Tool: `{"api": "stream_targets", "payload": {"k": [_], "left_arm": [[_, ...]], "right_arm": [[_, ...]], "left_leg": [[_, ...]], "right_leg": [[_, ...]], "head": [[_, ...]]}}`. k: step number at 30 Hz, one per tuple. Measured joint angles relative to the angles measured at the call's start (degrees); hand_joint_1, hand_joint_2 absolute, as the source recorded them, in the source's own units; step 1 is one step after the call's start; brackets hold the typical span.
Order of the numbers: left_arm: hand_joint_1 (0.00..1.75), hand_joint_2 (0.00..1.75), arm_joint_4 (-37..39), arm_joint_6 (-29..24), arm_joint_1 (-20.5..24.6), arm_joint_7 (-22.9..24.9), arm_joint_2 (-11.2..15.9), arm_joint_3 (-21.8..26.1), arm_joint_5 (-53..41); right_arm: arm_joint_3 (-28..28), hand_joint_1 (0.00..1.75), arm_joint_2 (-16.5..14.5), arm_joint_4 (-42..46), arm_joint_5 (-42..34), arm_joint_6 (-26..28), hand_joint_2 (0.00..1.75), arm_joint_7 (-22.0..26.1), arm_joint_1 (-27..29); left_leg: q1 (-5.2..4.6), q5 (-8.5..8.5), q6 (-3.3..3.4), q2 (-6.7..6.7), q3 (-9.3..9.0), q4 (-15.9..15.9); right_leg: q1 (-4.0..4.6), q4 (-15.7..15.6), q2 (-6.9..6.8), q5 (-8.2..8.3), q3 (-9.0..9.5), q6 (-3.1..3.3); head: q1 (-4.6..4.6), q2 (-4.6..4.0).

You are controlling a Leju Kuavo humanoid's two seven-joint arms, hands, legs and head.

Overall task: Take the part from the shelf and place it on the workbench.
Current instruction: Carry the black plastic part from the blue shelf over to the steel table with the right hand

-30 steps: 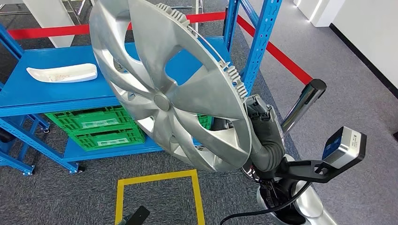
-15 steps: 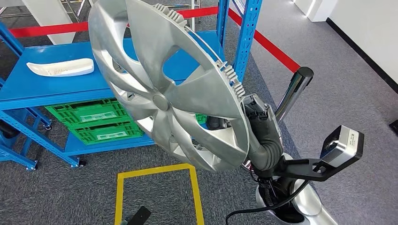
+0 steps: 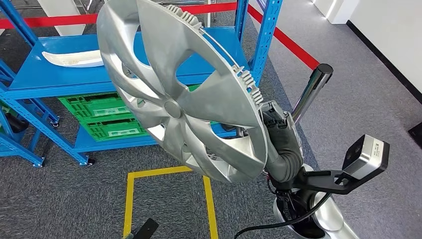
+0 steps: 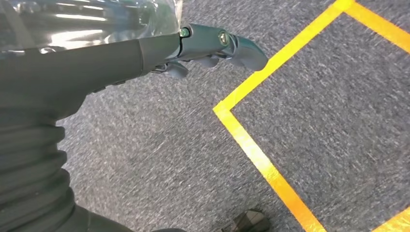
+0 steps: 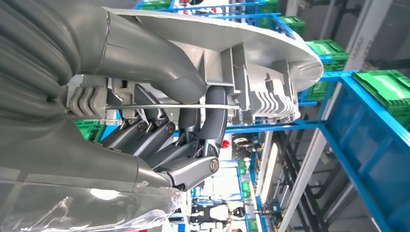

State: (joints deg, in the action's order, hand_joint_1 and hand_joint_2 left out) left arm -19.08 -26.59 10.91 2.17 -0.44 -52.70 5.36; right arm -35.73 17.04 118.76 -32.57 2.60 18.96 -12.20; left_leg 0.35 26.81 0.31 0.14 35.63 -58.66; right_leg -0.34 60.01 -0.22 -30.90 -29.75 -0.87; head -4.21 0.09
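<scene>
The right hand is clamped on the rim of the wheel cover, thumb on one face and fingers behind, holding it raised and tilted in front of the blue shelf. The left hand hangs low over the carpet with nothing in it, fingers loosely out. Since a second ago the whole view has shifted and the shelf sits differently, so the robot appears to be turning away; the workbench is not yet seen.

This looks like an industrial workshop or parts store: blue steel shelving holds green plastic crates, grey carpet carries a yellow taped floor square, and red barrier tape cordons the area, with possibly more racking behind.
</scene>
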Motion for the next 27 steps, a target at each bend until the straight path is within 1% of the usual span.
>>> {"api": "stream_targets", "payload": {"k": [1, 2, 3, 4, 5, 6, 7, 8, 9, 10, 11, 12, 13, 14, 15, 16, 17, 18, 19, 20, 21, 22, 23, 24, 25, 26, 27], "left_arm": [[0.0, 1.75, 0.0, -0.1, 0.0, -0.1, -0.1, 0.0, 0.0], [0.0, 1.75, 0.0, 0.0, -0.1, -0.1, -0.2, 0.0, 0.1], [0.0, 1.75, 0.0, 0.3, -0.1, -0.2, -0.2, 0.0, 0.1], [0.0, 1.75, 0.0, 0.6, -0.1, -0.2, -0.2, 0.0, 0.2], [0.0, 1.75, 0.0, 0.9, -0.2, -0.3, -0.1, 0.0, 0.3], [0.0, 1.75, 0.0, 1.2, -0.2, -0.3, -0.1, 0.0, 0.4], [0.0, 1.75, 0.0, 1.3, -0.2, -0.3, 0.0, 0.0, 0.4], [0.0, 1.75, 0.0, 1.4, -0.1, -0.3, 0.0, 0.0, 0.5], [0.0, 1.75, 0.0, 1.4, -0.2, -0.3, 0.1, 0.0, 0.6], [0.0, 1.75, 0.0, 1.4, -0.2, -0.3, 0.1, 0.0, 0.6], [0.0, 1.75, 0.0, 1.4, -0.2, -0.3, 0.2, 0.0, 0.6], [0.0, 1.75, 0.0, 1.4, -0.2, -0.3, 0.3, 0.0, 0.6], [0.0, 1.75, 0.0, 1.4, -0.1, -0.3, 0.4, 0.0, 0.7], [0.0, 1.75, 0.0, 1.4, -0.1, -0.3, 0.4, 0.0, 0.7], [0.0, 1.75, 0.0, 1.3, -0.1, -0.3, 0.5, 0.0, 0.7], [0.0, 1.75, 0.0, 1.3, 0.0, -0.3, 0.5, 0.0, 0.7], [0.0, 1.75, 0.0, 1.2, 0.0, -0.3, 0.5, 0.0, 0.8], [0.0, 1.75, 0.0, 1.1, 0.0, -0.3, 0.6, 0.0, 0.8], [0.0, 1.75, 0.0, 1.1, 0.0, -0.3, 0.6, 0.0, 0.8], [0.0, 1.75, 0.0, 1.1, 0.1, -0.2, 0.7, 0.0, 0.9], [0.0, 1.75, 0.0, 1.1, 0.1, -0.2, 0.7, 0.0, 0.9], [0.0, 1.75, 0.0, 1.1, 0.2, -0.2, 0.7, 0.0, 0.9], [0.0, 1.75, 0.0, 1.1, 0.2, -0.1, 0.8, 0.0, 0.8], [0.0, 1.75, 0.0, 1.1, 0.2, 0.0, 0.8, 0.0, 0.8], [0.0, 1.75, 0.0, 1.1, 0.2, 0.1, 0.9, 0.0, 0.8], [0.0, 1.75, 0.0, 1.0, 0.2, 0.2, 0.9, 0.0, 0.8], [0.0, 1.75, 0.0, 1.0, 0.2, 0.2, 1.0, 0.0, 0.8]], "right_arm": [[0.0, 1.75, 0.0, 0.0, 0.0, 0.0, 1.75, 0.0, 0.0], [0.0, 1.75, 0.0, 0.0, 0.0, 0.0, 1.75, 0.0, 0.0], [0.0, 1.75, 0.0, 0.0, 0.0, 0.0, 1.75, 0.0, 0.0], [0.0, 1.75, 0.0, 0.0, 0.0, -0.1, 1.75, 0.0, 0.0], [0.0, 1.75, 0.0, 0.0, 0.0, -0.1, 1.75, 0.0, -0.1], [0.0, 1.75, 0.0, 0.0, 0.0, -0.1, 1.75, 0.0, -0.1], [0.0, 1.75, 0.0, 0.0, 0.0, -0.2, 1.75, 0.0, -0.1], [0.0, 1.75, 0.0, -0.1, 0.0, -0.3, 1.75, -0.1, -0.1], [-0.1, 1.75, 0.0, -0.1, 0.0, -0.3, 1.75, -0.1, -0.1], [-0.1, 1.75, 0.0, -0.2, 0.0, -0.4, 1.75, -0.1, -0.1], [-0.1, 1.75, 0.0, -0.2, 0.0, -0.4, 1.75, -0.1, 0.0], [-0.1, 1.75, 0.0, -0.2, 0.0, -0.5, 1.75, -0.1, 0.0], [-0.1, 1.75, 0.0, -0.2, 0.0, -0.6, 1.75, -0.1, 0.0], [-0.1, 1.75, 0.0, -0.2, 0.0, -0.6, 1.75, -0.1, -0.1], [-0.1, 1.75, 0.0, -0.2, 0.0, -0.7, 1.75, 0.0, -0.1], [-0.1, 1.75, 0.0, -0.2, 0.0, -0.8, 1.75, 0.1, -0.1], [-0.1, 1.75, 0.0, -0.2, 0.0, -0.9, 1.75, 0.2, -0.1], [-0.1, 1.75, 0.0, -0.2, -0.1, -1.0, 1.75, 0.2, -0.1], [0.0, 1.75, 0.0, -0.2, -0.2, -1.1, 1.75, 0.3, -0.1], [0.0, 1.75, 0.0, -0.3, -0.3, -1.1, 1.75, 0.4, -0.1], [0.0, 1.75, 0.0, -0.3, -0.4, -1.2, 1.75, 0.4, -0.1], [0.0, 1.75, 0.0, -0.3, -0.4, -1.3, 1.75, 0.5, -0.1], [0.0, 1.75, 0.0, -0.4, -0.5, -1.4, 1.75, 0.5, -0.1], [0.0, 1.75, 0.0, -0.4, -0.5, -1.5, 1.75, 0.6, 0.0], [-0.1, 1.75, 0.0, -0.5, -0.5, -1.5, 1.75, 0.6, 0.0], [0.0, 1.75, 0.0, -0.6, -0.6, -1.5, 1.75, 0.6, 0.0], [0.0, 1.75, 0.0, -0.7, -0.6, -1.6, 1.75, 0.7, 0.0]], "left_leg": [[0.0, -0.38, -0.37, 0.0, 0.29, -0.1], [0.03, -0.81, -0.76, 0.0, 0.48, 0.0], [0.12, -1.03, -1.12, -0.01, 0.65, 0.0], [0.19, -0.56, -1.45, -0.05, 0.85, -0.3], [0.23, 0.82, -1.75, -0.1, 1.22, -1.3], [0.28, 3.08, -2.01, -0.13, 1.85, -3.5], [0.3, 5.79, -2.26, -0.15, 2.65, -6.7], [0.33, 8.13, -2.45, -0.15, 3.49, -10.3], [0.34, 9.46, -2.59, -0.15, 3.99, -13.4], [0.34, 9.53, -2.66, -0.15, 3.83, -15.0], [0.34, 8.48, -2.65, -0.15, 2.77, -14.6], [0.34, 6.85, -2.55, -0.15, 0.81, -12.3], [0.32, 5.55, -2.33, -0.18, -1.83, -8.6], [0.24, 4.91, -2.07, -0.23, -4.41, -4.6], [0.15, 4.82, -1.82, -0.28, -6.27, -1.4], [0.02, 5.09, -1.57, -0.32, -7.27, 0.5], [-0.11, 5.17, -1.33, -0.35, -7.39, 1.2], [-0.11, 4.89, -0.96, -0.33, -7.11, 1.4], [-0.05, 4.47, -0.5, -0.27, -6.8, 1.6], [0.06, 3.97, 0.02, -0.2, -6.4, 1.7], [0.18, 3.42, 0.46, -0.12, -5.91, 1.8], [0.2, 2.95, 0.74, -0.06, -5.35, 1.8], [0.16, 2.54, 0.91, -0.03, -4.71, 1.7], [0.12, 2.14, 0.96, -0.01, -4.02, 1.5], [0.08, 1.76, 0.97, 0.01, -3.31, 1.3], [0.05, 1.42, 0.94, 0.02, -2.61, 1.1], [0.03, 1.13, 0.88, 0.02, -1.94, 0.8]], "right_leg": [[0.14, -1.6, 0.09, -0.28, 0.76, 0.32], [0.27, -2.1, 0.19, -0.2, 0.77, 0.67], [0.21, -2.3, 0.2, 0.18, 0.48, 1.1], [0.14, -2.4, 0.15, 0.64, 0.18, 1.55], [0.01, -2.5, 0.03, 1.16, -0.2, 2.0], [-0.12, -2.6, -0.11, 1.66, -0.67, 2.36], [-0.09, -2.5, -0.21, 2.09, -1.25, 2.58], [-0.07, -2.4, -0.29, 2.49, -1.87, 2.71], [-0.04, -2.2, -0.35, 2.87, -2.53, 2.74], [-0.02, -2.0, -0.38, 3.25, -3.23, 2.71], [-0.02, -1.8, -0.39, 3.59, -3.93, 2.64], [-0.02, -1.5, -0.38, 3.9, -4.58, 2.52], [-0.03, -1.2, -0.37, 4.16, -5.14, 2.37], [0.03, -0.9, -0.36, 4.38, -5.61, 2.14], [0.07, -0.7, -0.36, 4.67, -5.97, 1.85], [0.09, -0.6, -0.37, 5.01, -6.26, 1.49], [0.1, -0.6, -0.38, 5.43, -6.49, 1.11], [0.07, -0.7, -0.38, 5.83, -6.66, 0.74], [0.02, -0.7, -0.34, 5.7, -6.9, 0.39], [-0.02, 0.0, -0.28, 4.73, -7.25, 0.08], [-0.06, 1.7, -0.23, 2.86, -7.86, -0.2], [-0.14, 4.6, -0.2, 0.3, -8.74, -0.46], [-0.18, 8.3, -0.19, -2.2, -9.74, -0.67], [-0.21, 11.9, -0.19, -3.96, -10.58, -0.82], [-0.21, 14.3, -0.18, -4.57, -10.82, -0.9], [-0.2, 14.8, -0.18, -4.05, -10.2, -0.9], [-0.2, 13.1, -0.18, -2.69, -8.49, -0.79]], "head": [[-0.02, 0.0], [0.0, 0.0], [-0.03, 0.0], [0.0, 0.0], [0.1, 0.0], [0.23, 0.0], [0.39, 0.0], [0.51, 0.0], [0.57, 0.0], [0.61, 0.0], [0.62, 0.0], [0.63, 0.0], [0.64, 0.0], [0.64, 0.0], [0.64, 0.0], [0.64, 0.0], [0.62, 0.0], [0.62, 0.0], [0.65, 0.0], [0.57, 0.0], [0.46, 0.0], [0.34, 0.0], [0.19, 0.0], [0.13, 0.0], [0.11, 0.0], [0.07, 0.0], [0.04, 0.0]]}}
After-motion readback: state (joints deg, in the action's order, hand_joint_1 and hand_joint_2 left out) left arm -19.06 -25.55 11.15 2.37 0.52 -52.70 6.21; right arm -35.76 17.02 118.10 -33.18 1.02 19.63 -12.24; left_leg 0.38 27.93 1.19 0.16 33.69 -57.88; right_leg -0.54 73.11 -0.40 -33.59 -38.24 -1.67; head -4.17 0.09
